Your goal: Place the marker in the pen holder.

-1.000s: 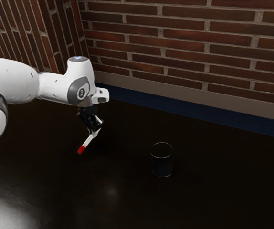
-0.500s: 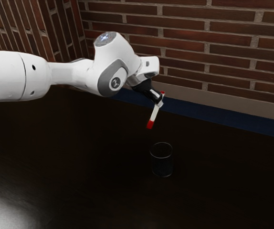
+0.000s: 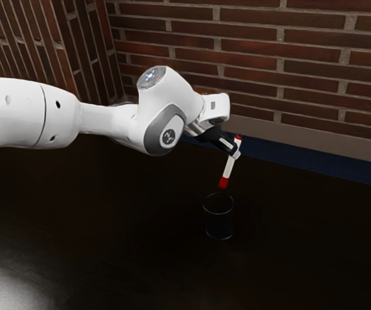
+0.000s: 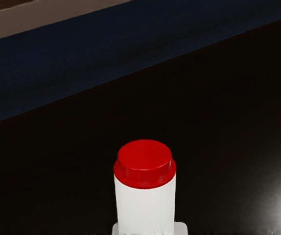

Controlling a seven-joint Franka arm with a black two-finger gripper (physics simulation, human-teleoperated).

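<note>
As the tool (image 3: 235, 153) is clamped on the marker (image 3: 228, 169) near its top, the lower length stays free, presumably to enter first; it slants near the pen holder (image 3: 219, 223), which stands mouth-up on the worktop (image 3: 140, 258), ready to receive it.

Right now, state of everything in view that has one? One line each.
Hand: shut on the marker.
Marker: held clear of the table, tilted, not in the holder; lower red end just above its rim in the exterior view.
Holder: upright on the table.
Arm: reaching out over the table.
</note>
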